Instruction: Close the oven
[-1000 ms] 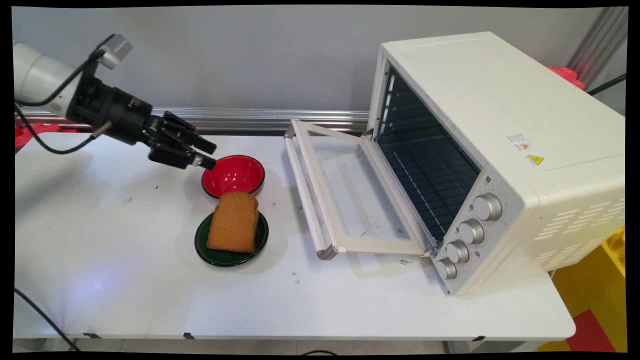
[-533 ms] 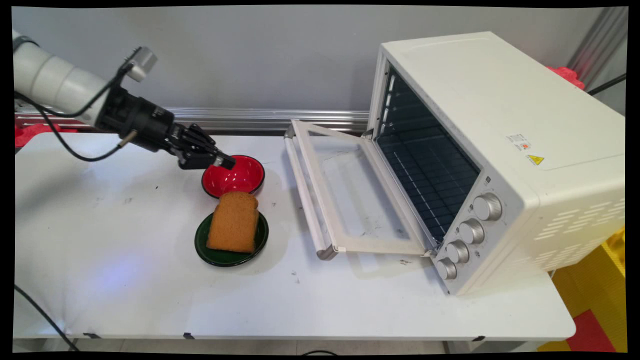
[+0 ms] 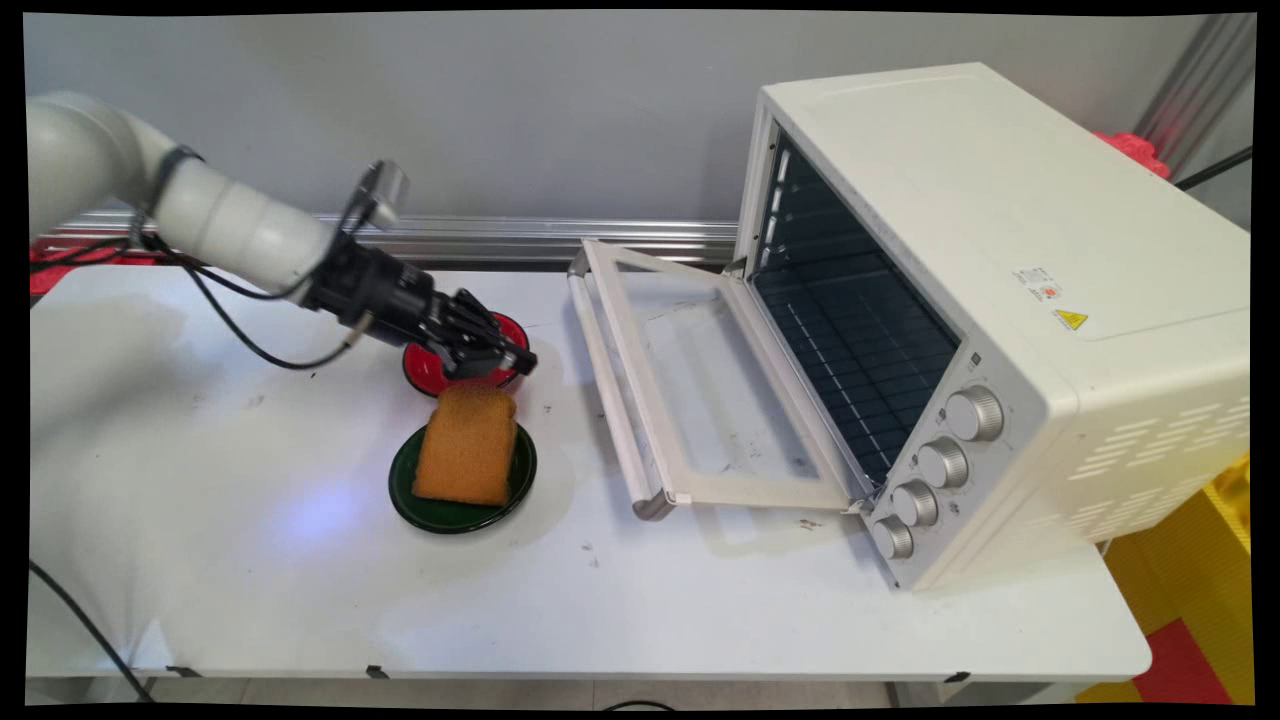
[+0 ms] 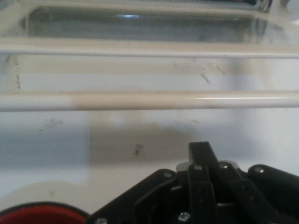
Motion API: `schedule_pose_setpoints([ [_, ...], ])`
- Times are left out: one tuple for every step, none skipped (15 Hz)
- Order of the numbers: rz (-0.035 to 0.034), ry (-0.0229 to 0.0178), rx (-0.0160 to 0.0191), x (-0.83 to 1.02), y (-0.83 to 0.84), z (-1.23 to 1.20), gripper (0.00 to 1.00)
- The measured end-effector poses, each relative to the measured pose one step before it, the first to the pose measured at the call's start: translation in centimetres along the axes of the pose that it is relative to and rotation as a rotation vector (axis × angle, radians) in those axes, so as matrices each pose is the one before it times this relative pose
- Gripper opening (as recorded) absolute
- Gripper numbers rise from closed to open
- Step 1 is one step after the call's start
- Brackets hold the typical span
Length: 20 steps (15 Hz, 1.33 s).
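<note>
Arm: reaches in from left, angled low, gripper over red bowl.
Fingers: pressed together, holding nothing.
Nearby: bread.

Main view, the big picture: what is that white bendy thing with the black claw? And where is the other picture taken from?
It is a robot arm. The black claw is its gripper, shut and holding nothing, just above a round red bowl. Beside the bowl a brown slice of bread lies on a dark green plate. On the right of the white table stands a white toaster oven with its glass door folded down. One camera looks down from above the table. The other rides on the hand, facing that door.
</note>
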Motion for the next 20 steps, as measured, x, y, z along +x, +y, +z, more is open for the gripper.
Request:
schedule_pose_setpoints([
  [0.00670, -0.00134, 0.00234, -0.217, -0.057, 0.908, 0.00],
  [0.00737, -0.00131, 0.00211, -0.242, -0.058, 1.005, 0.00],
  [0.00703, 0.00079, 0.00242, -0.177, -0.047, 0.974, 0.00],
  [0.00678, 0.00065, 0.00281, -0.172, -0.063, 0.919, 0.00],
  [0.00516, -0.00008, 0.00187, -0.144, -0.043, 0.741, 0.00],
  [0.00491, 0.00019, 0.00137, -0.175, -0.037, 0.759, 0.00],
  [0.00316, 0.00022, 0.00073, -0.124, -0.023, 0.618, 0.00],
  [0.00199, 0.00040, 0.00008, -0.066, -0.014, 0.409, 0.00],
  [0.00244, 0.00055, 0.00036, -0.092, -0.018, 0.556, 0.00],
  [0.00248, 0.00046, -0.00040, -0.084, -0.022, 0.611, 0.00],
  [0.00197, 0.00106, -0.00055, -0.070, -0.001, 0.529, 0.00],
  [0.00117, 0.00119, -0.00077, -0.030, 0.006, 0.417, 0.00],
  [0.00094, 0.00131, -0.00090, -0.038, 0.016, 0.450, 0.00],
  [0.00035, 0.00201, -0.00014, 0.002, 0.009, 0.426, 0.00],
  [-0.00050, 0.00235, 0.00034, 0.016, -0.001, 0.362, 0.00],
  [-0.00129, 0.00357, 0.00057, 0.053, 0.006, 0.393, 0.00],
  [-0.00084, 0.00495, 0.00042, 0.102, 0.000, 0.377, 0.00],
  [-0.00173, 0.00521, 0.00078, 0.109, -0.010, 0.287, 0.00],
  [-0.00243, 0.00662, 0.00132, 0.135, -0.019, 0.298, 0.00],
  [-0.00296, 0.00744, 0.00080, 0.192, -0.033, 0.296, 0.00],
])
